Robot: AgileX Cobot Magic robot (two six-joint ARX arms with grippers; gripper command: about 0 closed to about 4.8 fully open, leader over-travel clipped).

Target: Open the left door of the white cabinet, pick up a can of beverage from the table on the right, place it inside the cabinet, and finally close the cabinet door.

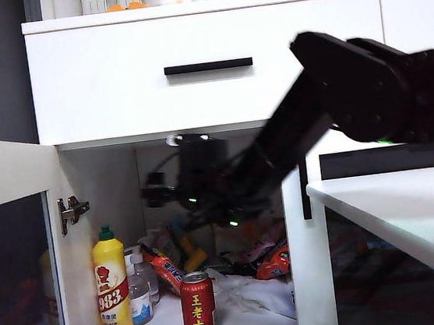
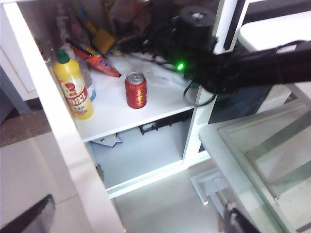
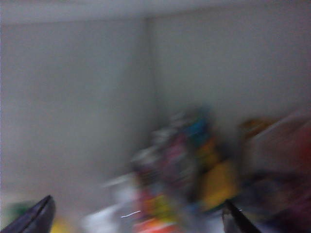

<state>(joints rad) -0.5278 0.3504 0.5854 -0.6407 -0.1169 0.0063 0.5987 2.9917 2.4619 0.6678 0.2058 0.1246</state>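
Note:
The white cabinet [image 1: 115, 95] has its left door [image 1: 6, 171] swung wide open toward the left. The can of beverage [image 1: 198, 306], red with yellow characters, stands upright on the shelf inside, also seen in the left wrist view [image 2: 135, 90]. My right gripper [image 1: 160, 192] reaches into the cabinet, above the can and apart from it. The blurred right wrist view shows it [image 3: 136, 221] open with nothing between the fingers. My left gripper [image 2: 133, 222] is open and empty, out in front of the cabinet over the floor. It does not show in the exterior view.
A yellow bottle [image 1: 112, 288] with a green cap stands left of the can, beside a small clear bottle [image 1: 140, 293]. Snack packets [image 1: 268, 262] crowd the back of the shelf. The table [image 1: 399, 212] juts out on the right, before the closed right door [image 1: 370, 270].

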